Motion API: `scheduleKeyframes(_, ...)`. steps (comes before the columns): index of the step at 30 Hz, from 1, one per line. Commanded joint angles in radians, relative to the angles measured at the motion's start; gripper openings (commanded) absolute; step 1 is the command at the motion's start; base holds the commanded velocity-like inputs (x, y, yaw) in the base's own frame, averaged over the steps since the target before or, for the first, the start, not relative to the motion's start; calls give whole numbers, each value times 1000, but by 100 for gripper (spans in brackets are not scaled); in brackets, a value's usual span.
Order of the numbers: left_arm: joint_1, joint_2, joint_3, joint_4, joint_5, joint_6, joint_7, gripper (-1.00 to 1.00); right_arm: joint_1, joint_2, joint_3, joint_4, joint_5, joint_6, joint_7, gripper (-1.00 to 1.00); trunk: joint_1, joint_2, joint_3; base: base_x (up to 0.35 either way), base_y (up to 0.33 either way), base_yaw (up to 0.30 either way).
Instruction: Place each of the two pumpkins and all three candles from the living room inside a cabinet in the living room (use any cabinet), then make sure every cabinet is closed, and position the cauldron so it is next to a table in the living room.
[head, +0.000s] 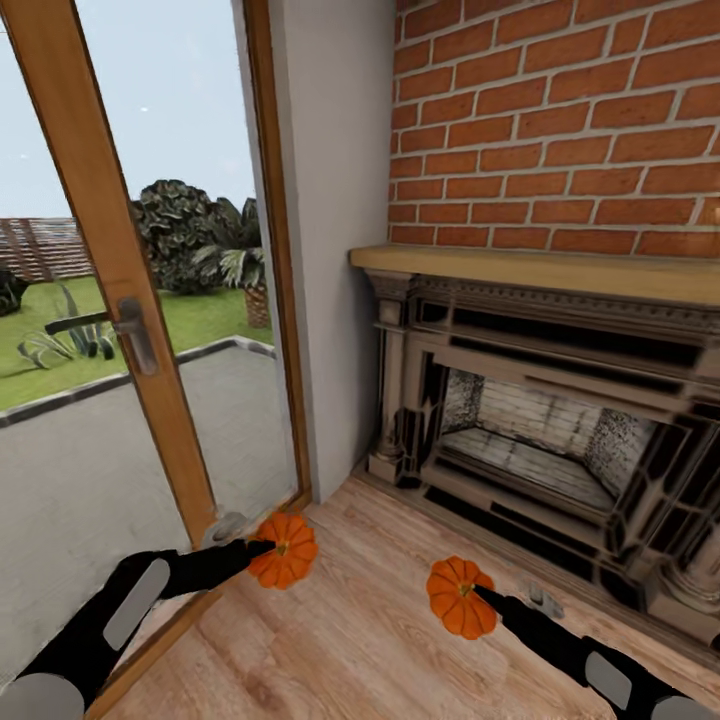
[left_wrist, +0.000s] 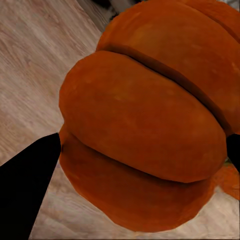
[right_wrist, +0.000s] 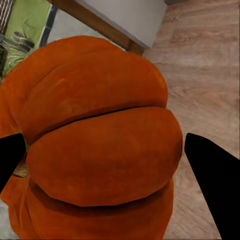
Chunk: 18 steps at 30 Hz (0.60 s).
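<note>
From the head camera, the left hand (head: 258, 548) reaches forward at the lower left and holds a pumpkin (head: 284, 550) above the wooden floor (head: 350, 640), close to the bottom corner of the glass door (head: 120, 330) and its wooden frame. The right hand (head: 482, 596) comes in from the lower right and holds the second pumpkin (head: 460, 597), also over the floor, in front of the dark fireplace (head: 540, 440). The two pumpkins are apart from each other, side by side across the floor. A brick wall (head: 560, 120) rises above the fireplace's pale mantel shelf (head: 540, 268).

In the left wrist view, the left pumpkin (left_wrist: 145, 125) sits right up against the camera, with one black finger (left_wrist: 27, 185) touching its side and the edge of the other at the opposite side; the hand is closed on it.

In the right wrist view, the right pumpkin (right_wrist: 95, 145) sits between two black fingers (right_wrist: 212, 175), one at each side, so this hand grips it too. The floor (right_wrist: 205, 65) lies beyond it.
</note>
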Motion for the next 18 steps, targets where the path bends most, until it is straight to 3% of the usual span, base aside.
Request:
scheduleKeyframes(1, -2, -13, -13, 8, -15, 1, 21, -100, -1, 1, -1, 16, -14, 0, 0, -100, 0, -1, 0, 0, 0, -250)
scheduleKeyframes(4, -2, -53, -34, 76, -116, -43, 56, -100, -1, 1, 0, 63, -15, -39, -26, -100, 0, -1, 3, 0, 0, -243)
scheduleKeyframes(5, -1, -72, -37, 117, -145, -86, 61, -100, -1, 1, 0, 77, -15, -55, -47, -100, 0, -1, 4, 0, 0, -239)
scheduleKeyframes(8, -2, -93, -40, 205, -196, -177, 65, -100, -1, 1, 0, 92, -15, -85, -111, -100, 0, -1, 8, 0, 0, -238)
scheduleKeyframes(11, -2, -103, -40, 280, -232, -251, 72, -100, 0, 2, 0, 96, -16, -117, -205, -100, 0, -1, 11, 0, 0, -238)
scheduleKeyframes(13, -2, -116, -41, 302, -246, -281, 111, -100, -1, 2, 0, 96, -17, -135, -252, -100, 0, -1, 13, 0, 0, -237)
scheduleKeyframes(16, -2, -158, -42, 337, -263, -330, 269, -100, -1, 2, 0, 97, -17, -159, -318, -100, 0, -1, 16, 0, 0, -237)
scheduleKeyframes(18, -2, -184, -48, 372, -266, -378, 324, -100, -1, 2, 0, 97, -17, -163, -335, -100, 0, -1, 18, 0, 0, -237)
